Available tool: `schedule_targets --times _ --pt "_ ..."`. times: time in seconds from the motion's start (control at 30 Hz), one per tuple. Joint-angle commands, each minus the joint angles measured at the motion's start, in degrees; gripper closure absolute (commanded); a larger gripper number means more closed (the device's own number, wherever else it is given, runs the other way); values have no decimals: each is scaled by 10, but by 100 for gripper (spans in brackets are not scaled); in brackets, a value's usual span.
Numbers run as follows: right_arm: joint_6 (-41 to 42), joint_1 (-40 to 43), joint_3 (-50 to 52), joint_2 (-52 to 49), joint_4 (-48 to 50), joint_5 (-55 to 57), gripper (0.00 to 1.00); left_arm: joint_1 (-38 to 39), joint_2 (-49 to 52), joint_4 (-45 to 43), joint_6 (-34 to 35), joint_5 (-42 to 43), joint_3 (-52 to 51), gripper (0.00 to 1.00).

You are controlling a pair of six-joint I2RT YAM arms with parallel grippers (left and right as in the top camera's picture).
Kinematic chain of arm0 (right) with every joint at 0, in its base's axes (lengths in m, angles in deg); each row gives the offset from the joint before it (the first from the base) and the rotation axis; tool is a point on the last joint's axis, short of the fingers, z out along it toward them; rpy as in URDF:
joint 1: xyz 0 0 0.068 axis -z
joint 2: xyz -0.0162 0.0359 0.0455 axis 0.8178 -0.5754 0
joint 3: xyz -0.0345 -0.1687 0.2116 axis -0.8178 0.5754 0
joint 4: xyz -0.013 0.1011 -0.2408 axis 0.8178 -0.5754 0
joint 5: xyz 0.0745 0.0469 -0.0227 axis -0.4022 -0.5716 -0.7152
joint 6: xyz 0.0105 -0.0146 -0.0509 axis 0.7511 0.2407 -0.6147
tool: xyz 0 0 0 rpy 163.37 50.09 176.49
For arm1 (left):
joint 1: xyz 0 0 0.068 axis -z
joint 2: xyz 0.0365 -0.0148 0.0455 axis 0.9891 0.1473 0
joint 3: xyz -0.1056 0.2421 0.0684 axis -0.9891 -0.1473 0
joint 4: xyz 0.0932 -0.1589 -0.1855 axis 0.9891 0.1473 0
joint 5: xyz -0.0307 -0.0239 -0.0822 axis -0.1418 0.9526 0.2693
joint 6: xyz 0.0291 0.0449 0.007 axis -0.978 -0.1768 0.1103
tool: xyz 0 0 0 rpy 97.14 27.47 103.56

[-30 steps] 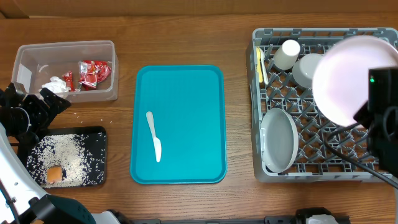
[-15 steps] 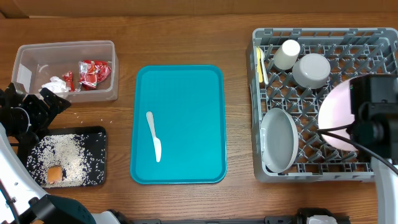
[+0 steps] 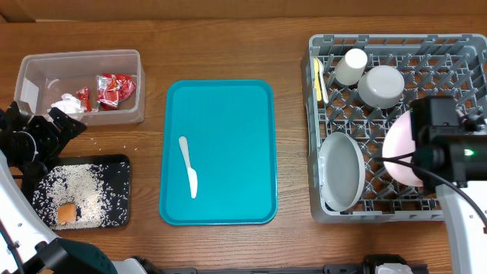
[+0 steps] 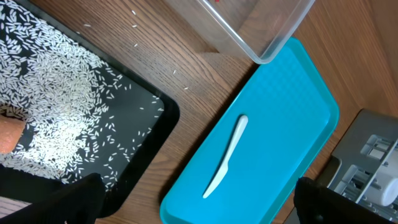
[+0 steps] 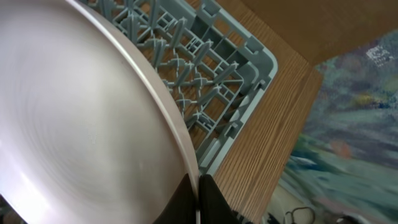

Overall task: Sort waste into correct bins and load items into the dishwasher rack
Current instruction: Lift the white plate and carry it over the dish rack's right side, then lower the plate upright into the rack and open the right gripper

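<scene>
Round pale pink plate [image 3: 397, 156] tilted over the right side of the large square grey plastic dishwasher rack [image 3: 380, 209], rim pinched in the closed right jaws. Far left of the rack, left jaws spread wide, holding nothing.

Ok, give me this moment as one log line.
right gripper: shut on plate, held on edge over rack | left gripper: open, near black tray | teal tray: knife not yet loaded
</scene>
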Motion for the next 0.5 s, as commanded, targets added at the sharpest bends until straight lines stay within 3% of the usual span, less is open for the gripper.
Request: schedule_targets --times 0.0,0.47 --pt "-11 -23 27 5 16 42 96 -2 -1 0 4 0 1 0" --pt "25 -64 49 -2 -12 59 96 -2 -1 0 4 0 1 0"
